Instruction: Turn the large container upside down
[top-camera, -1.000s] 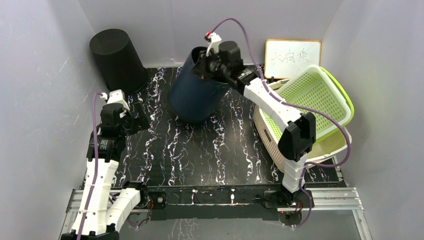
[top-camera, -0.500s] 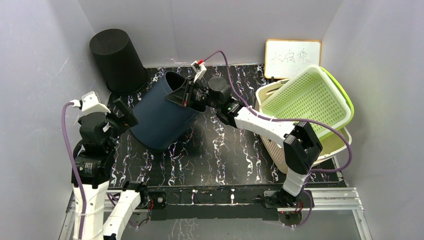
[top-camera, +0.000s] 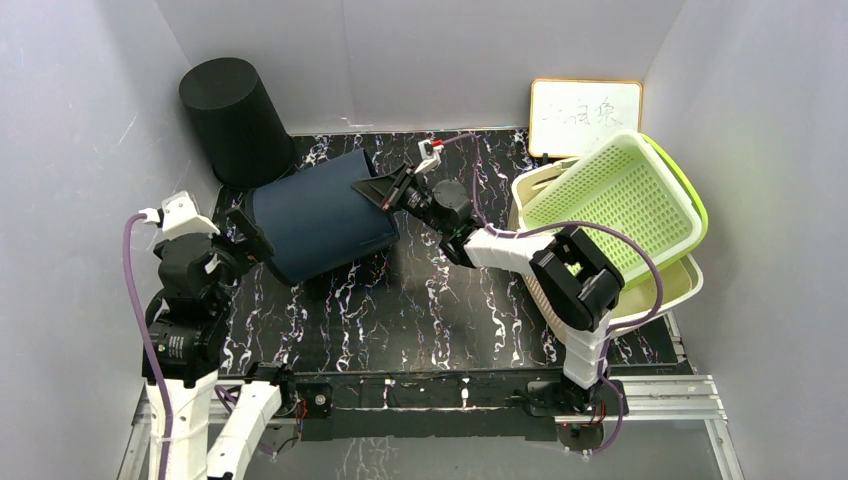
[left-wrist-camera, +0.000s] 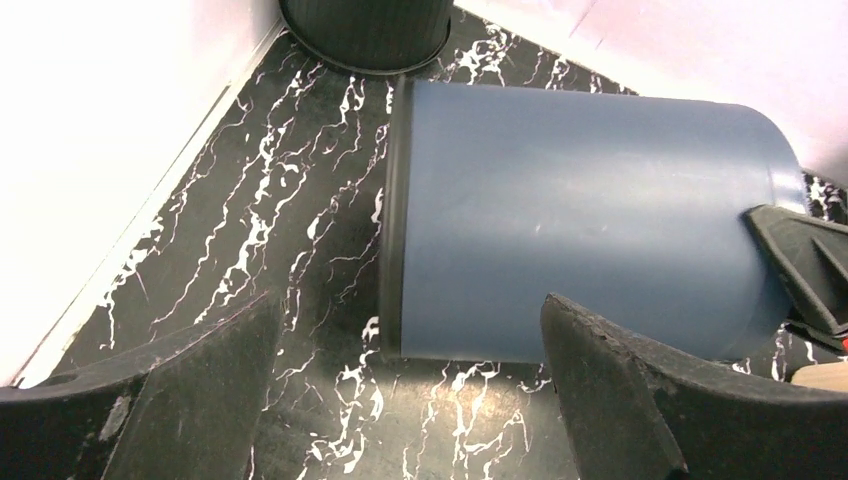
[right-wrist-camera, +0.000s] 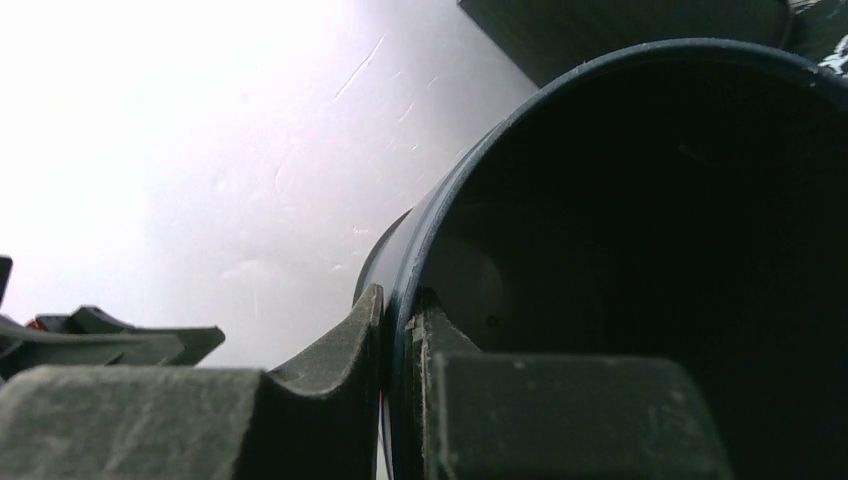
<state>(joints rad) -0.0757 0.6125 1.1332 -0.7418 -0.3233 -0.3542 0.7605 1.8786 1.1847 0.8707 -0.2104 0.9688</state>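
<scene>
Left of centre in the overhead view, the large container lies on its side over the marbled worktop, base toward the left edge and mouth toward the right. The right end effector is clenched on the mouth's rim. Only its own wrist view shows that grip closely: the thin rim wall sits pinched between the two fingers, with the dark hollow of the container beyond.

The left end effector sits just beside the base, released. Its wrist view shows what the overhead one hides: both fingers stand wide apart and clear of the blue wall, and a black band rings the base. A black bin stands at the upper left. The green basket and whiteboard, at the right, appear overhead only.
</scene>
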